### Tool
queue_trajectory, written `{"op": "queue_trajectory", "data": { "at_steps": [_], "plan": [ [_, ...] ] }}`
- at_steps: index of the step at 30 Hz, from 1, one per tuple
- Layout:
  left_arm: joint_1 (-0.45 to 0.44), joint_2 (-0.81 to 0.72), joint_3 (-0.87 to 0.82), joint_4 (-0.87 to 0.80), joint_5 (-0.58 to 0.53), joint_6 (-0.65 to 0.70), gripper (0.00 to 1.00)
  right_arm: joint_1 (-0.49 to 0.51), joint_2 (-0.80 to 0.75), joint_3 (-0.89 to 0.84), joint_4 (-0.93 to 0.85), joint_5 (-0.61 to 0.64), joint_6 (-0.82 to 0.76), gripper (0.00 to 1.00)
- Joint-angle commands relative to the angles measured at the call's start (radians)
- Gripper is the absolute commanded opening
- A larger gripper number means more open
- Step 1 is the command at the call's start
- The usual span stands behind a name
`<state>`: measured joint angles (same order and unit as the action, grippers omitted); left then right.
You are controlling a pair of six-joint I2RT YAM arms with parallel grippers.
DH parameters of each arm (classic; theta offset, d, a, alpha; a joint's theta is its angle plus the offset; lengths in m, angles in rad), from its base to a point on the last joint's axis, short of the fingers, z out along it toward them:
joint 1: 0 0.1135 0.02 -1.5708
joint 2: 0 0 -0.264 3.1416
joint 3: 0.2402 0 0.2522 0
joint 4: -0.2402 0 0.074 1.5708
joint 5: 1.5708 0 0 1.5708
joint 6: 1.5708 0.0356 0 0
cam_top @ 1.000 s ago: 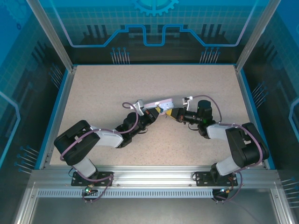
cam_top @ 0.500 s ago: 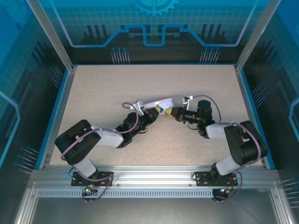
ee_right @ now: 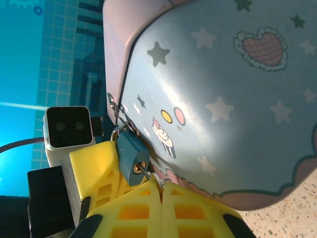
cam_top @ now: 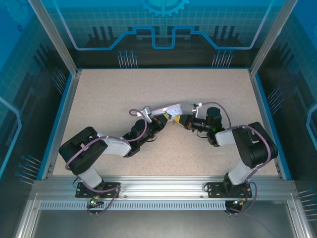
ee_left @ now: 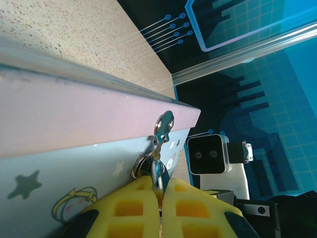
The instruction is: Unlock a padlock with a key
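Key-in-lock step: left gripper (ee_left: 159, 184) pinched shut on shackle of small dark-teal metal padlock (ee_right: 129, 151) at 7 o'clock corner of pale lilac-blue rectangular tin (ee_right: 223, 99), right gripper (ee_right: 161, 191) clamps thin silvery metal key (ee_right: 146, 174), tip at keyhole from 5 o'clock; next prob. seat fully, then twist w/o slipping.

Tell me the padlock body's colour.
The padlock is dark teal, best seen in the right wrist view.

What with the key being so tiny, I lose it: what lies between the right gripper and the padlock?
The key: in the right wrist view its thin shaft runs from the shut right gripper up to the keyhole of the padlock.
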<state>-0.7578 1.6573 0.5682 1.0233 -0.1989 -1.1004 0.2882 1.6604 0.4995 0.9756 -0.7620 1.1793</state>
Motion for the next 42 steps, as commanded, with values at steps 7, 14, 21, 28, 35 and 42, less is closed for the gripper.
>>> {"op": "queue_trajectory", "data": {
  "at_steps": [7, 14, 21, 28, 35, 42],
  "plan": [
    [-0.009, 0.002, 0.012, 0.143, 0.034, -0.008, 0.0, 0.022, 0.056, 0.044, 0.001, -0.022, -0.013, 0.0],
    [-0.009, 0.02, 0.025, 0.153, 0.051, -0.006, 0.0, 0.026, 0.091, 0.049, 0.055, -0.046, 0.035, 0.0],
    [-0.008, 0.03, 0.022, 0.14, 0.059, -0.013, 0.0, 0.029, 0.095, 0.061, 0.05, -0.086, 0.043, 0.0],
    [-0.008, 0.045, 0.013, 0.164, 0.068, -0.029, 0.0, 0.037, 0.107, 0.086, 0.03, -0.118, 0.047, 0.0],
    [-0.008, 0.042, 0.03, 0.145, 0.082, -0.032, 0.0, 0.049, 0.116, 0.093, 0.0, -0.111, 0.008, 0.0],
    [-0.008, 0.013, 0.019, 0.108, 0.094, -0.03, 0.0, 0.048, 0.143, 0.12, 0.015, -0.112, -0.009, 0.0]
  ]
}}
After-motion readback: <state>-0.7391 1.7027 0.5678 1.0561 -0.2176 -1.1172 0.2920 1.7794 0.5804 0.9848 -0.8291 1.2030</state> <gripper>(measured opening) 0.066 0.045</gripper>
